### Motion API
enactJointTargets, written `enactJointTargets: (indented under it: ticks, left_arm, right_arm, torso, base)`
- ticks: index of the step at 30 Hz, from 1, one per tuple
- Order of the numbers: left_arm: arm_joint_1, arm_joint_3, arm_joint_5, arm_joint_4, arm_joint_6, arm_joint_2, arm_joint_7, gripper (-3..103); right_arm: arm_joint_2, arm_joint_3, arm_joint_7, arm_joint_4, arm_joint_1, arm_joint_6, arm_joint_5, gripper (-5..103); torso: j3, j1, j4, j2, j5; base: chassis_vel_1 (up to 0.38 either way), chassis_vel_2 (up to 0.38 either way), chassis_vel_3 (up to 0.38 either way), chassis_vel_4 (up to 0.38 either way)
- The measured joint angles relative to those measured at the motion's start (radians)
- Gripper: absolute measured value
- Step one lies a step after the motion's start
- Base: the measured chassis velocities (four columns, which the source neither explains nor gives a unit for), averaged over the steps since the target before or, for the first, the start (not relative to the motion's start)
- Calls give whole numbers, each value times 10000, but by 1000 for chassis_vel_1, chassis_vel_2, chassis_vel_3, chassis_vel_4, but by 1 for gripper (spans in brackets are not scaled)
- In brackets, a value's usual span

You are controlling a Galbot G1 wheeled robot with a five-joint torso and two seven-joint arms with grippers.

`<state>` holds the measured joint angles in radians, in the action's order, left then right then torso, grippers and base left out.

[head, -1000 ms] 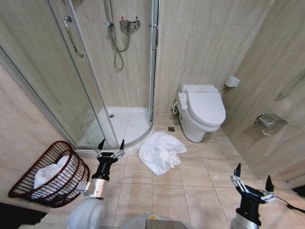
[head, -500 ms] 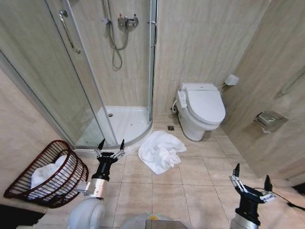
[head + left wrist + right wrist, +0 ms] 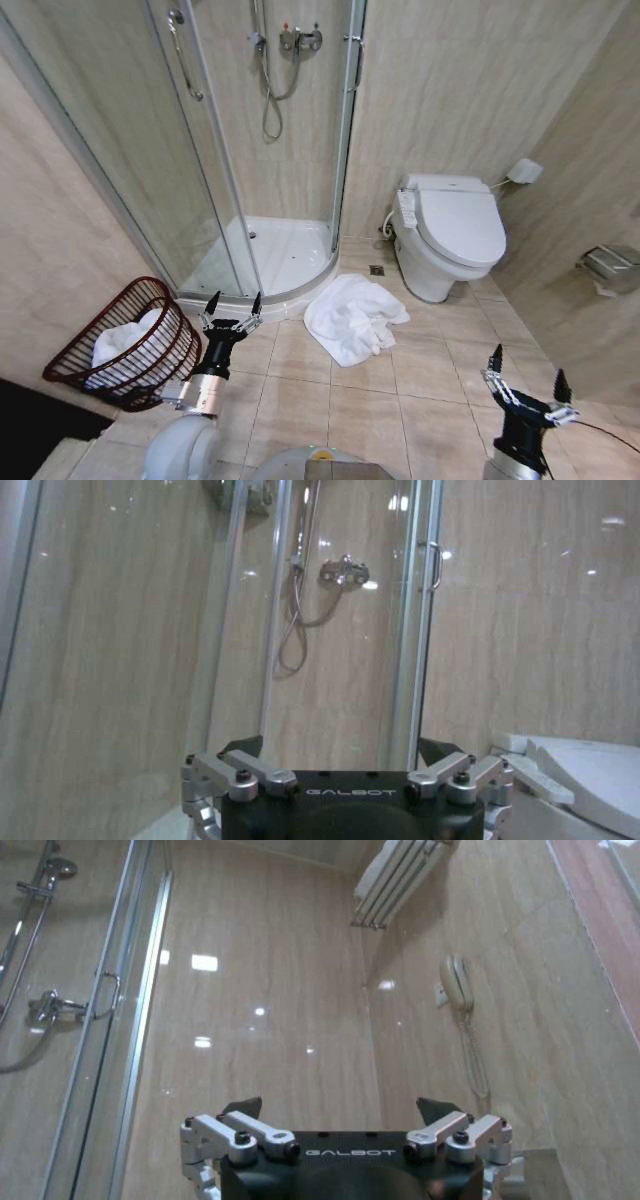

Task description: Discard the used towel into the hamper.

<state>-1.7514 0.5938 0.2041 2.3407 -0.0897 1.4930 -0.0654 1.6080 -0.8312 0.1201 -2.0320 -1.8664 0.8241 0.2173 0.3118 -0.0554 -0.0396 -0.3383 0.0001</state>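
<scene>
Standing at roughly 9 o'clock from the robot, against the tiled wall, the hamper [image 3: 130,345] is leaning with its open mouth tipped toward the room. White cloth [image 3: 118,343] is already lying inside it; whether that is another towel cannot be told.

Just beside the hamper, toward 10 o'clock, the left end effector [image 3: 231,305] is pointing its fingers forward, about level with the floor. Its fingers are spread wide and are holding nothing. In the left wrist view the same end effector [image 3: 352,766] is facing the shower enclosure [image 3: 320,615], with both finger bases sitting well apart.

At about 12 o'clock, on the floor tiles between the shower tray [image 3: 270,255] and the toilet [image 3: 452,240], the used towel [image 3: 352,318] is lying in a crumpled white heap. It is touching neither end effector and is sitting well apart from the hamper.

At about 2 o'clock, low and near the robot's body, the right end effector [image 3: 525,380] is also pointing forward, tilted slightly upward, with its fingers parted and nothing between them. In the right wrist view this end effector [image 3: 350,1126] is facing tiled walls with a towel rail and a telephone.

Judging from this layout, the task is standing at its opening stage:

1. The towel is not yet grasped.
2. Reaching down to the floor, closing on the towel, carrying it across to the hamper and releasing it are all remaining.
3. The left end effector is lying nearer both the towel and the hamper.
</scene>
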Motion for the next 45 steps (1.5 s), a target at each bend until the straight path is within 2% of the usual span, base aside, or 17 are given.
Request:
enactJointTargets:
  ticks: [5, 8, 10, 12, 13, 15, 17, 33, 45]
  left_arm:
    - [0, 0, 0, 0, 0, 0, 0, 100]
    - [0, 0, 0, 0, 0, 0, 0, 100]
    - [0, 0, 0, 0, 0, 0, 0, 100]
    - [0, 0, 0, 0, 0, 0, 0, 100]
    - [0, 0, 0, 0, 0, 0, 0, 100]
    - [0, 0, 0, 0, 0, 0, 0, 100]
    - [0, 0, 0, 0, 0, -1, 0, 100]
    - [-1, 0, 0, 0, 0, 0, 0, 100]
    - [1, 0, 0, 0, 0, 0, 0, 100]
  right_arm:
    - [0, 17, 24, 16, 8, -19, -117, 100]
    - [0, 47, 103, 24, -47, -265, -212, 100]
    - [-4, 155, 158, 66, -115, -772, -141, 100]
    - [-192, 527, 126, 329, -119, -1654, 862, 100]
    - [-192, 527, 126, 329, -119, -1654, 862, 100]
    - [-356, 733, -45, 752, 18, -2068, 1597, 100]
    - [-411, 745, -199, 959, 52, -2125, 1643, 100]
    - [-400, 811, -595, 1693, 97, -1829, 1074, 100]
    - [-357, 683, -1034, 2173, 202, -1166, 521, 100]
  torso:
    - [-44, 29, -3, 72, 0]
    - [-46, 29, -3, 73, -2]
    - [-45, 29, -2, 72, -2]
    - [-39, 28, -3, 63, -2]
    - [-39, 28, -3, 63, -2]
    - [-32, 23, -5, 52, 1]
    - [-28, 19, -4, 46, 1]
    - [-4, 3, -3, 0, -1]
    - [8, -6, -4, -16, -1]
  base:
    - [0, 0, 0, 0]
    - [0, 0, 0, 0]
    - [0, 0, 0, 0]
    - [0, 0, 0, 0]
    - [0, 0, 0, 0]
    - [0, 0, 0, 0]
    - [0, 0, 0, 0]
    - [-18, 25, 24, -22]
    - [-171, 172, 179, -167]
